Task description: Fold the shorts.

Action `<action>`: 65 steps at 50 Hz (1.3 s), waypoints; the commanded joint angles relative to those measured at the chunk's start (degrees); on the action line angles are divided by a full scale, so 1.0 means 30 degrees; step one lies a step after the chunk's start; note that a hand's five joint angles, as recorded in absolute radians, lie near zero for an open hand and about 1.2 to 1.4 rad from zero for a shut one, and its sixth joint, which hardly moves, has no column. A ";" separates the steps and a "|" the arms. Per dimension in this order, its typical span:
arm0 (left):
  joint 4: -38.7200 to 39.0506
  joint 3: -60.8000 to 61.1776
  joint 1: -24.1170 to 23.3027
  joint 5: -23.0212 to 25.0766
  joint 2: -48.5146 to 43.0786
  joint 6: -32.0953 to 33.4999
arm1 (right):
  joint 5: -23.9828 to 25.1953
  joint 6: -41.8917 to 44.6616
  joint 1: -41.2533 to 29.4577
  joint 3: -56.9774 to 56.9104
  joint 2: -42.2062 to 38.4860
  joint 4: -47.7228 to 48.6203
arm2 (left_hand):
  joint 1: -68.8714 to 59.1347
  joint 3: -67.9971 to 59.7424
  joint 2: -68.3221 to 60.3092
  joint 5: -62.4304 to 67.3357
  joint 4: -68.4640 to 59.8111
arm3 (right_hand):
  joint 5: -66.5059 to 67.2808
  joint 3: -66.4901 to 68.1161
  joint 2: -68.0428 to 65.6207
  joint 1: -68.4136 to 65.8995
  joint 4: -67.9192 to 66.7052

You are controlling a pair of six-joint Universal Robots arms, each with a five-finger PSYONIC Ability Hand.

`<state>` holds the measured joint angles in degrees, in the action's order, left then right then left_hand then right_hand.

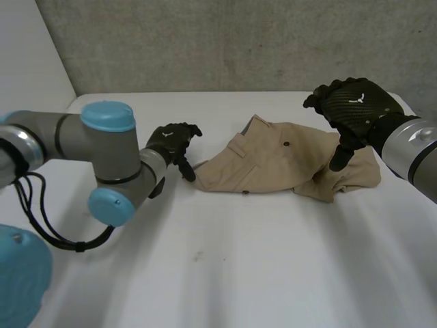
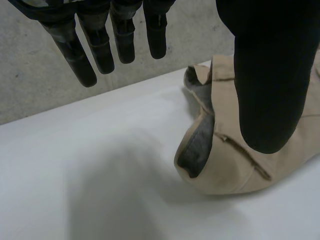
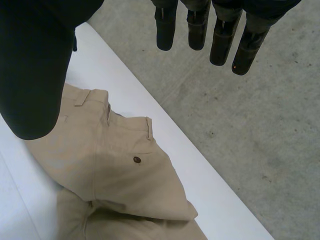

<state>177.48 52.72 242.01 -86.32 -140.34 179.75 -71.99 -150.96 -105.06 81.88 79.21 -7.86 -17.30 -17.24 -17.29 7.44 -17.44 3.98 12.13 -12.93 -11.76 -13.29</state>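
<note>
Shorts (image 1: 287,164) are laid crumpled on the table (image 1: 239,273), long axis from hand to hand; the left hand (image 1: 172,142) (relaxed, empty) is nearer, beside the waistband end, the right hand (image 1: 351,106) held open above the other.

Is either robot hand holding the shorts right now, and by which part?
Nothing is held: the left robot hand and the right robot hand are both open, near the shorts.
</note>
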 commanded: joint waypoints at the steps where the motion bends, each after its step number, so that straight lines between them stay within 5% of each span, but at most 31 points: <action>1: -0.0155 -0.1575 -0.0280 0.0062 -0.1587 0.0053 | -0.0114 -0.0013 0.0011 -0.0077 -0.0211 0.0071 | -0.2065 -0.2085 -0.2068 0.2018 -0.2019 | -0.1326 -0.0710 0.0977 0.0585 0.1098; 17: -0.1004 -0.2660 -0.0426 0.0120 -0.2818 0.0112 | -0.0319 -0.0013 0.0158 -0.0135 -0.0416 0.0100 | -0.8058 -0.8078 -0.8061 0.8012 -0.8012 | -0.1326 -0.0710 0.0977 0.0585 0.1098; 23: -0.1384 -0.2689 -0.0397 0.0091 -0.2818 0.0608 | -0.0349 -0.0013 0.0187 -0.0135 -0.0416 0.0129 | -2.0880 -2.0900 -2.0883 2.0834 -2.0835 | -0.1326 -0.0710 0.0977 0.0585 0.1098; 28: -0.1532 -0.2748 -0.0192 -0.1136 -0.2380 0.2658 | -0.0524 -0.0013 0.0187 -0.0135 -0.0387 0.0129 | -2.0899 -2.0919 -2.0902 2.0852 -2.0853 | -0.1326 -0.0710 0.0977 0.0585 0.1098; 35: -0.0771 -0.1578 0.1474 -0.4829 0.0984 0.3481 | -0.0612 0.0016 0.0100 -0.0135 -0.0387 0.0129 | -2.0899 -2.0919 -2.0902 2.0852 -2.0853 | -0.1326 -0.0710 0.0977 0.0585 0.1098; 46: 0.2390 0.1204 0.5487 -0.4831 0.8159 0.3657 | -0.0612 0.0016 -0.0018 -0.0018 -0.0358 0.0100 | -2.0899 -2.0919 -2.0902 2.0852 -2.0853 | -0.1326 -0.0710 0.0977 0.0585 0.1098; 52: 0.3155 0.1588 0.6341 -0.4831 1.0480 0.3657 | -0.0612 0.0016 -0.0193 0.0011 -0.0328 0.0100 | -2.0899 -2.0919 -2.0902 2.0852 -2.0853 | -0.1326 -0.0710 0.0977 0.0585 0.1098; 57: 0.3419 0.1998 0.5728 -0.4860 1.1477 0.3453 | -0.0670 0.0016 -0.0399 -0.0106 -0.0328 0.0129 | -2.0899 -2.0919 -2.0902 2.0852 -2.0853 | -0.1326 -0.0710 0.0977 0.0585 0.1098; 65: 0.4733 0.2584 -0.0178 -0.4626 1.0344 0.3598 | -0.1661 -0.0071 -0.0224 -0.0544 -0.0299 0.0188 | -2.0899 -2.0919 -2.0902 2.0852 -2.0853 | -0.1326 -0.0710 0.0977 0.0585 0.1098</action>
<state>188.56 59.45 254.42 -100.63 -105.40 190.15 -74.23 -151.00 -106.26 81.39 78.29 -7.47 -63.75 -68.60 -67.87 55.54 -68.90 3.98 12.13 -12.93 -11.76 -13.29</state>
